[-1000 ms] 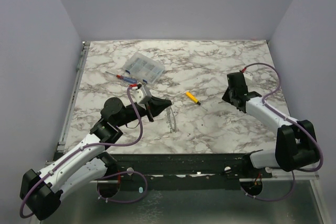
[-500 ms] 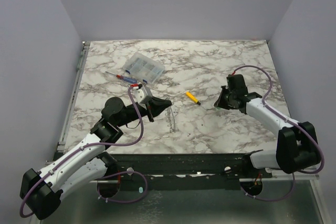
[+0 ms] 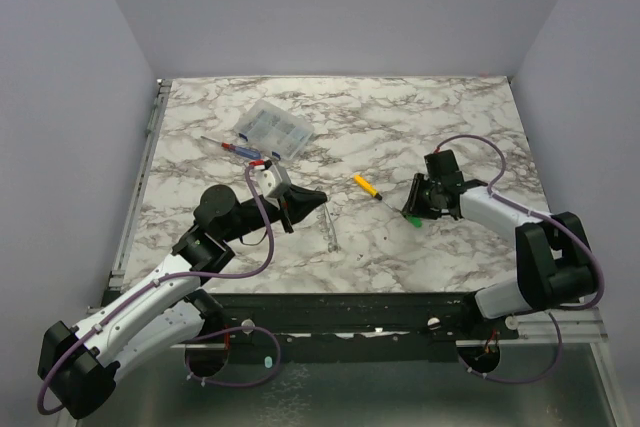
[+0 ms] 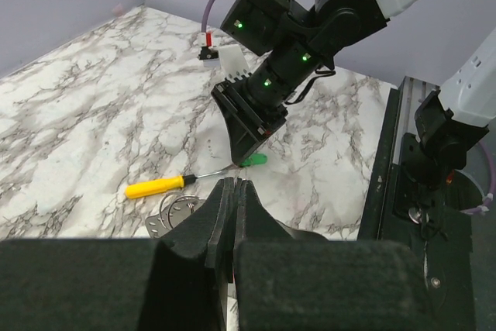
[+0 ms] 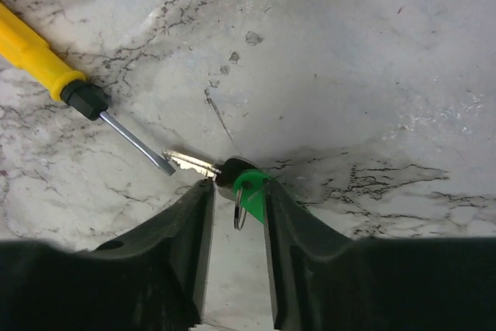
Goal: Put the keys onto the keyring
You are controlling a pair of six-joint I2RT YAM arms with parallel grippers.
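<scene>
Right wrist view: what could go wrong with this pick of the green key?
The right end effector straddles the flat-lying green-headed metal key off-centre; closing may squirt it out across the marble tabletop. The yellow-handled screwdriver has its blade tip right at the key's shaft, so a lift might snag and drag it.

Soft overhead light washes the marble table (image 3: 400,117); grey shadow pools ahead of the right gripper (image 5: 237,184), its fingers (image 5: 174,261) dark and soft.
</scene>
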